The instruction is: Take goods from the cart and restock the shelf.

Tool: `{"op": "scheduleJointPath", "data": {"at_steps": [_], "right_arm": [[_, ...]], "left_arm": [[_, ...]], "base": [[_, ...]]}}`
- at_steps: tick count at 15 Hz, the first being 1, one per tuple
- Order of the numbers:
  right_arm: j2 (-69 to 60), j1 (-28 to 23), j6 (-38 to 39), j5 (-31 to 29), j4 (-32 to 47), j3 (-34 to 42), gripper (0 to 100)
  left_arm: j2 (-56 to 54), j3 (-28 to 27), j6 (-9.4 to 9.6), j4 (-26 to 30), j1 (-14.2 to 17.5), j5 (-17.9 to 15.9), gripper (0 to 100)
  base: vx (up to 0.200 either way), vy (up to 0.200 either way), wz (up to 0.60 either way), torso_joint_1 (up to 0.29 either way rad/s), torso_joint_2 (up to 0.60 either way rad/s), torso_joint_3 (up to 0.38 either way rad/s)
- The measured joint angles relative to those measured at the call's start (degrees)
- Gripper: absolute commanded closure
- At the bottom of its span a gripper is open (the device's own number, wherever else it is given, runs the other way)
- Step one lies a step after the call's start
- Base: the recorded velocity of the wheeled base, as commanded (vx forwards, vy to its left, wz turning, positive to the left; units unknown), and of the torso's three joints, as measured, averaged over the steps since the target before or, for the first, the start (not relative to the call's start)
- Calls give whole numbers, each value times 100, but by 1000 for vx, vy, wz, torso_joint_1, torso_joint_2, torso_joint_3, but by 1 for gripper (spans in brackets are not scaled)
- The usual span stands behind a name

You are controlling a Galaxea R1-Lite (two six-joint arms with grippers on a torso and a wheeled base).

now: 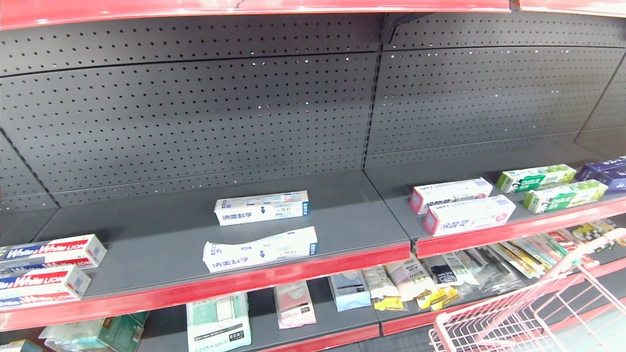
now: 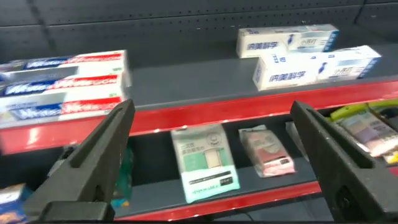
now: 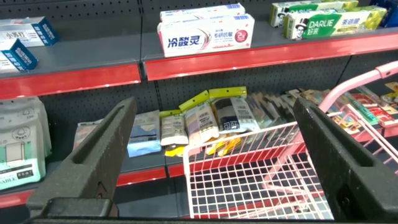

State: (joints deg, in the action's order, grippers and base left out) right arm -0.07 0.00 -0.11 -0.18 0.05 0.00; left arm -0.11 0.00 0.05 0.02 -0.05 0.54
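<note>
The pink wire cart [image 1: 508, 299] stands low on the robot's right, just in front of the shelving, and in the part of its basket I can see I can't make out any goods. Going by what is stocked already, I'd expect long toothpaste cartons: light, thin card, stiff along the length but easy to crush, a bit slick on the printed faces. The front white-and-blue box [image 1: 259, 249] looks crumpled at one end, which bears that out. They are best taken across the narrow width near the middle, gently. The grey shelf [image 1: 161, 239] has plenty of bare room between that box, the red-white-and-blue boxes [image 1: 51, 252] at its left end and the pink-and-white boxes [image 1: 467, 215] in the next bay. The left gripper [image 2: 211, 107] hangs before the shelf's red edge, fingers spread wide, holding nothing. The right gripper [image 3: 214, 102] faces the cart, likewise wide apart and empty
</note>
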Motion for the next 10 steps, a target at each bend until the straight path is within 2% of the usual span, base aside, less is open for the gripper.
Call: {"op": "scheduleJointPath", "data": {"at_steps": [5, 10], "right_arm": [[0, 0, -5, 2, 5, 0, 0], [0, 0, 1, 32, 6, 0, 0]], "left_arm": [[0, 0, 6, -2, 5, 4, 0], [1, -2, 9, -2, 5, -5, 0]], "base": [[0, 0, 600, 4, 2, 3], [0, 0, 0, 0, 0, 0]]}}
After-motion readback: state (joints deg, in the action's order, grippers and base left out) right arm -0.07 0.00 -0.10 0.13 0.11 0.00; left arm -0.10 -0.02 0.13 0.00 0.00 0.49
